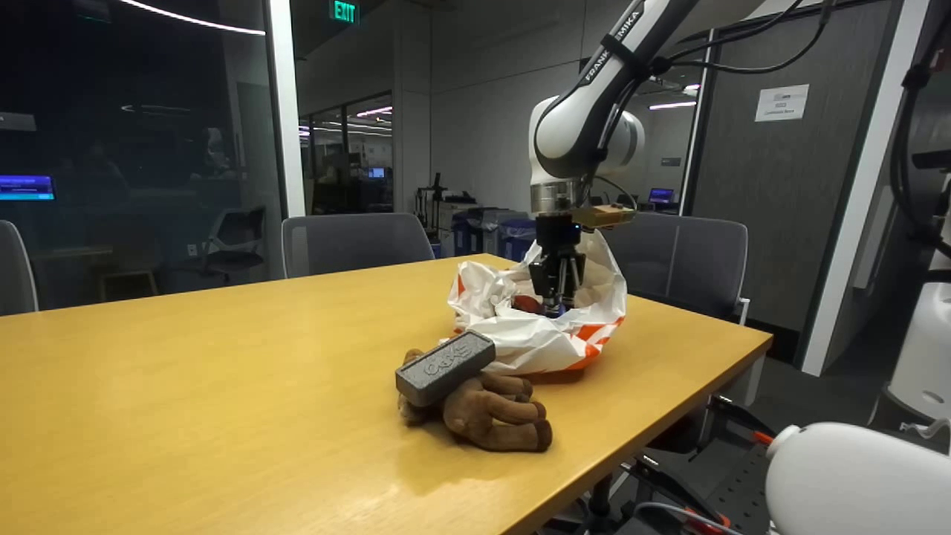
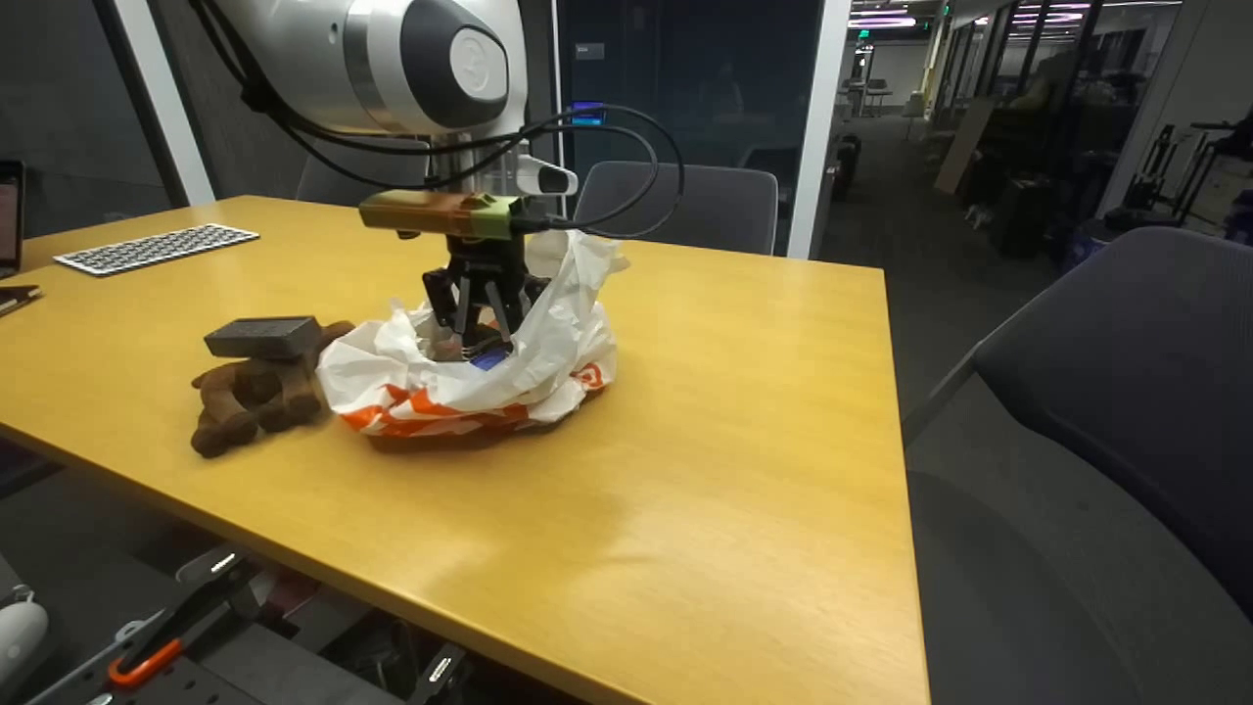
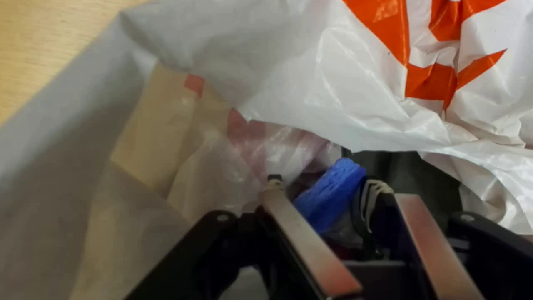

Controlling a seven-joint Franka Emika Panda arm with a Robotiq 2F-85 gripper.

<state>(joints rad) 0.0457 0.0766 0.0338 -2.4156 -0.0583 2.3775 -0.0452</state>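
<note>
A white plastic bag with orange print lies open on the table; it also shows in the other views. My gripper points down into its mouth, as an exterior view also shows. In the wrist view the gripper is closing on a blue block, which spans the gap between the fingertips. The block's blue shows low in the bag in both exterior views. A dark red thing lies beside the fingers in the bag. The block's lower part is hidden.
A brown plush toy lies on the table beside the bag. A dark grey brick rests on it. A keyboard and a laptop edge are farther along. Chairs stand around the table.
</note>
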